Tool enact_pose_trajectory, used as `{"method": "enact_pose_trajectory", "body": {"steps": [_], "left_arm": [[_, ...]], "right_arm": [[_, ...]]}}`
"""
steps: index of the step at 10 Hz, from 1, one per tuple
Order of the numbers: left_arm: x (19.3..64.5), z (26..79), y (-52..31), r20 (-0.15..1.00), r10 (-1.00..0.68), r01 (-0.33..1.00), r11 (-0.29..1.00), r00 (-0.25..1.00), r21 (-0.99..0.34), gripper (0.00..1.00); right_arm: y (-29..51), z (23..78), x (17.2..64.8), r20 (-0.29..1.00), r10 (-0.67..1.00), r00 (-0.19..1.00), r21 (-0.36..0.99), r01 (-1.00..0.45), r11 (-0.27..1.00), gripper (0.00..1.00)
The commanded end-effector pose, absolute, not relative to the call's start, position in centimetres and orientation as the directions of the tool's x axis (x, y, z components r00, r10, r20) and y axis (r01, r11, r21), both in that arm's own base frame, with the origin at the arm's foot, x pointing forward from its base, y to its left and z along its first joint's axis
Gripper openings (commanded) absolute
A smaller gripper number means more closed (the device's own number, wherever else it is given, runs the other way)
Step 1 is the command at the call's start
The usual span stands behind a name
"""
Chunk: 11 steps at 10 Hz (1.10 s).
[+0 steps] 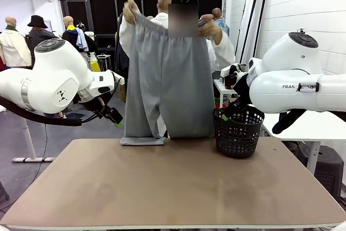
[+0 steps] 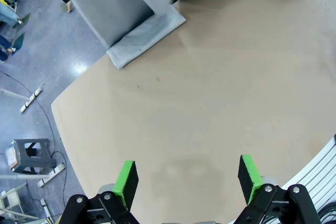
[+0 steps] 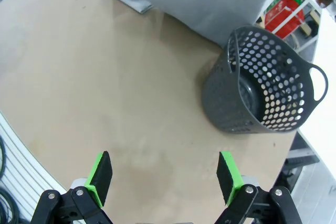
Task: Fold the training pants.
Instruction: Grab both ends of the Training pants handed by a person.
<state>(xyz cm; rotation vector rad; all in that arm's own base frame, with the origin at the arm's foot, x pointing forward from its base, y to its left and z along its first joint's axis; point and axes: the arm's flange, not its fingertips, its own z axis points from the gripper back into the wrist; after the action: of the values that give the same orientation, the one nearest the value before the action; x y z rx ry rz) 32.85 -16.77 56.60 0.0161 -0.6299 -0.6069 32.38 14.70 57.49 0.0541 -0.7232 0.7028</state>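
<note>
A black perforated basket (image 3: 231, 98) is seen ahead of the right gripper (image 3: 164, 170) and off to its right, standing upright on the tan table (image 3: 94, 77) near the edge. A red object (image 3: 281, 17) is seen beyond the basket, off the table. To the left of the left gripper (image 2: 187, 176), a grey stool (image 2: 29, 153) is seen on the floor, past the table's rounded edge

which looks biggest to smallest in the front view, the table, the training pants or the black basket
1. table, spans nearly the full width, though it is also nearest the camera
2. training pants, held up at the far edge, much wider and taller than the basket
3. black basket, clearly the smallest
</note>
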Motion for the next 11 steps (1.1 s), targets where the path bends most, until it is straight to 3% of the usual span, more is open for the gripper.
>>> {"method": "enact_pose_trajectory", "body": {"steps": [1, 11], "left_arm": [[32.86, 56.68, -16.79, 0.556, -0.528, 0.524, 0.832, 0.642, 0.185, 1.00], [32.86, 56.68, -16.79, 0.556, -0.528, 0.524, 0.832, 0.642, 0.185, 1.00]], "right_arm": [[14.73, 57.48, 32.38, 0.624, 0.572, 0.532, -0.186, -0.609, 0.771, 1.00], [14.73, 57.48, 32.38, 0.624, 0.572, 0.532, -0.186, -0.609, 0.771, 1.00]]}}
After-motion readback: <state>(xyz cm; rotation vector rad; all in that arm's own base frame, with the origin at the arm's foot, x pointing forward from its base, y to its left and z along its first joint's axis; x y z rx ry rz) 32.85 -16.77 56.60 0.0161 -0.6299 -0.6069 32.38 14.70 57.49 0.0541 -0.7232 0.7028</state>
